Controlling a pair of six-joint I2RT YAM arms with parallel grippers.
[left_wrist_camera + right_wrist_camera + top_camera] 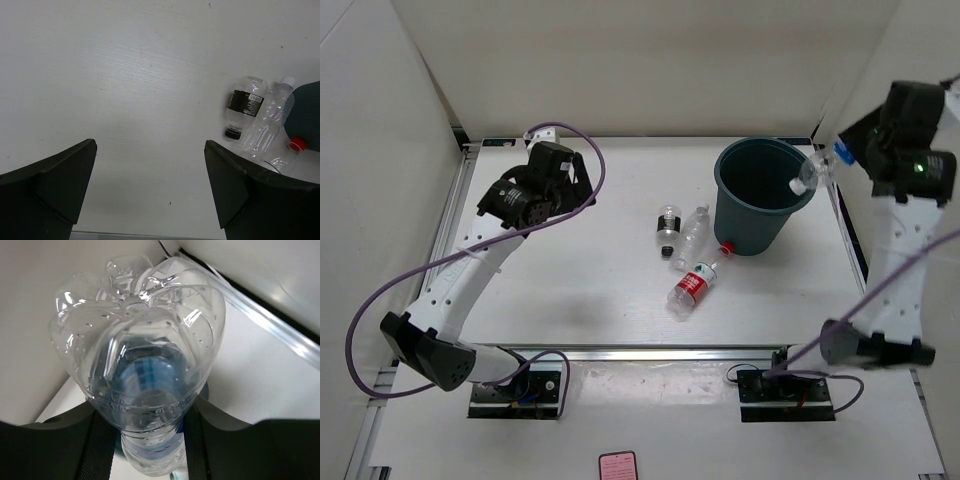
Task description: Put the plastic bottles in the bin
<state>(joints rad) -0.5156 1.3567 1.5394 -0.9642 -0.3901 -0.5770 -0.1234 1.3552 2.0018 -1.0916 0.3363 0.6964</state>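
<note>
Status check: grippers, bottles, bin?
Left gripper open, empty over table. Right gripper shut on clear blue-labelled plastic bottle at rim of round dark teal bin. Black-labelled bottle, unlabelled bottle, red-labelled bottle lie on table beside bin. Nothing blocking.

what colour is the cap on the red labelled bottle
Red; the cap shows best in the left wrist view.

White arm links [470, 283], black joint housings [525, 195], purple cables [560, 126], green wrist light [920, 166], wedge-shaped black left pincer fingers [50, 192].
</note>
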